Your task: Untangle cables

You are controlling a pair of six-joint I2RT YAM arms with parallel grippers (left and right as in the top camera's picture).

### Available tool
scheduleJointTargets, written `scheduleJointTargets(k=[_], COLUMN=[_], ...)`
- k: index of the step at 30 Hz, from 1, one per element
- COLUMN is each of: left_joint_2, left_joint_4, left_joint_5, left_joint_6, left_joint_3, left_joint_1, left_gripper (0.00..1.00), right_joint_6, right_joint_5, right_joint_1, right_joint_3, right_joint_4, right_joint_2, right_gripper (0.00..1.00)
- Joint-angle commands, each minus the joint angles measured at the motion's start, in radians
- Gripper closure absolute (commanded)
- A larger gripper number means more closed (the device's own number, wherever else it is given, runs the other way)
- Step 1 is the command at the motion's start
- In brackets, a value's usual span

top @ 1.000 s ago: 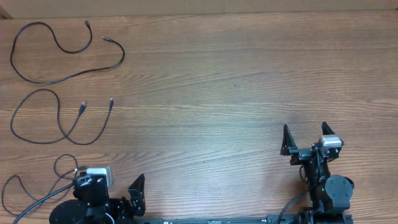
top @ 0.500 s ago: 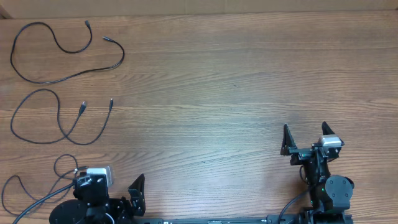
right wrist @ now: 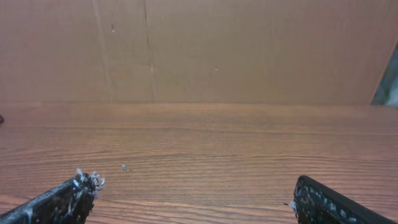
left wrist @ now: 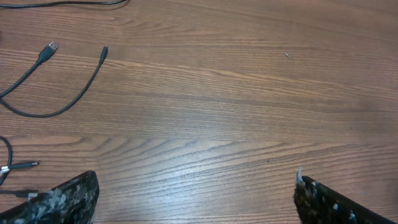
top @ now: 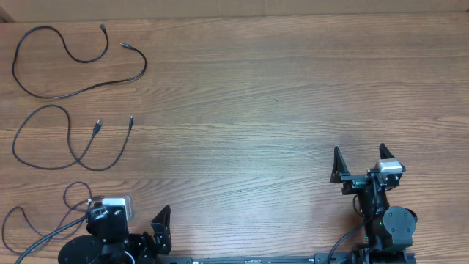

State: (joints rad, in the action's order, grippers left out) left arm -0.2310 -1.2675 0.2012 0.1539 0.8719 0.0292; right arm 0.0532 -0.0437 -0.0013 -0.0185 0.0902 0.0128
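We see three thin black cables, all on the left part of the brown wood-grain table (top: 278, 88), lying as separate strands that do not touch each other. The far black cable (top: 40, 28) makes a wide open loop at the far left corner, and its two small plugs end near each other. The middle black cable (top: 45, 107) crosses itself once. In the left wrist view its flat plug (left wrist: 50, 47) and its thin plug (left wrist: 104, 49) lie side by side on bare wood. The near black cable (top: 76, 183) curls in a small loop right beside the left arm's base. Part of it runs under or behind the arm, and we cannot tell which.

The left gripper (left wrist: 196, 182), black with two fingers, has its jaws spread wide with nothing between them, only table. It sits at the front left, near the near cable but not touching it. The right gripper (top: 359, 163), also black with two fingers, is spread wide as well and holds nothing. It is at the front right, well apart from every cable. The right wrist view shows bare wood and a tan cardboard wall (right wrist: 199, 50).
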Motion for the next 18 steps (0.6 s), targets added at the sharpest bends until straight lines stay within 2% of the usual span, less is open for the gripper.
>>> scheduleJointTargets(k=[1, 11, 14, 18], left_joint_2=[0.007, 0.007, 0.008, 0.041], left_joint_4=[0.003, 0.032, 0.13, 0.354], left_joint_5=[-0.001, 0.002, 0.003, 0.038], left_joint_6=[0.008, 0.006, -0.018, -0.124], left_joint_3=[-0.002, -0.01, -0.057, -0.178], left_joint_1=[-0.004, -0.006, -0.006, -0.006], left_gripper=[0.0, 0.0, 0.0, 0.0], right_joint_6=[0.008, 0.007, 0.007, 0.008], right_joint_5=[0.012, 0.012, 0.012, 0.012], right_joint_1=[-0.005, -0.005, -0.005, -0.005], right_joint_3=[0.01, 0.01, 0.01, 0.01], right_joint_4=[-0.006, -0.006, -0.006, -0.006], right_joint_2=[-0.01, -0.01, -0.01, -0.01], right_gripper=[0.0, 0.0, 0.0, 0.0])
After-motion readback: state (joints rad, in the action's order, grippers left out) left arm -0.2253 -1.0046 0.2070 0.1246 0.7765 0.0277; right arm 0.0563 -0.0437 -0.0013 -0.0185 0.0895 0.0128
